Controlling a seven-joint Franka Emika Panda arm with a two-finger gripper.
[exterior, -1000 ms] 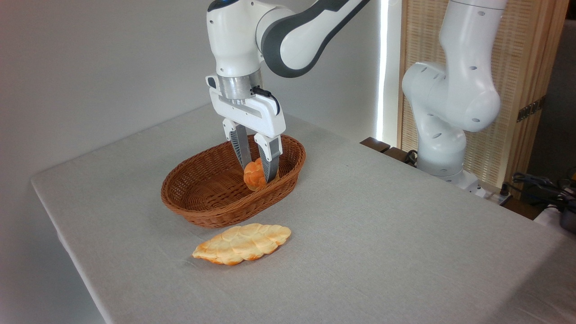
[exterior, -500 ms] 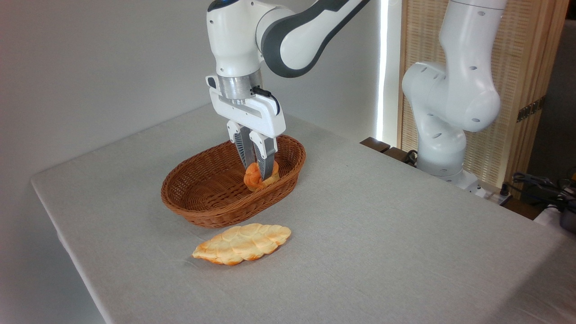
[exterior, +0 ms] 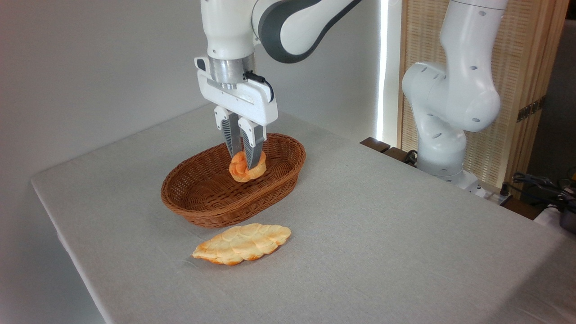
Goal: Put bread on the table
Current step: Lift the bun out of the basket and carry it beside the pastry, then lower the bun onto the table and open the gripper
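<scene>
Your tool (exterior: 243, 160) is clamped narrowly on the bread (exterior: 246, 168), which hangs above the wicker basket (exterior: 211, 204), so a slip from that thin pinch could drop it back inside instead of onto the counter (exterior: 382, 234).

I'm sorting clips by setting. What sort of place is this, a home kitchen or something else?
Probably a robot lab or test room, not a kitchen: a robot arm's claw holds a bread bun over a wicker basket on a cloth-covered table, with cables and a wooden screen behind.
</scene>
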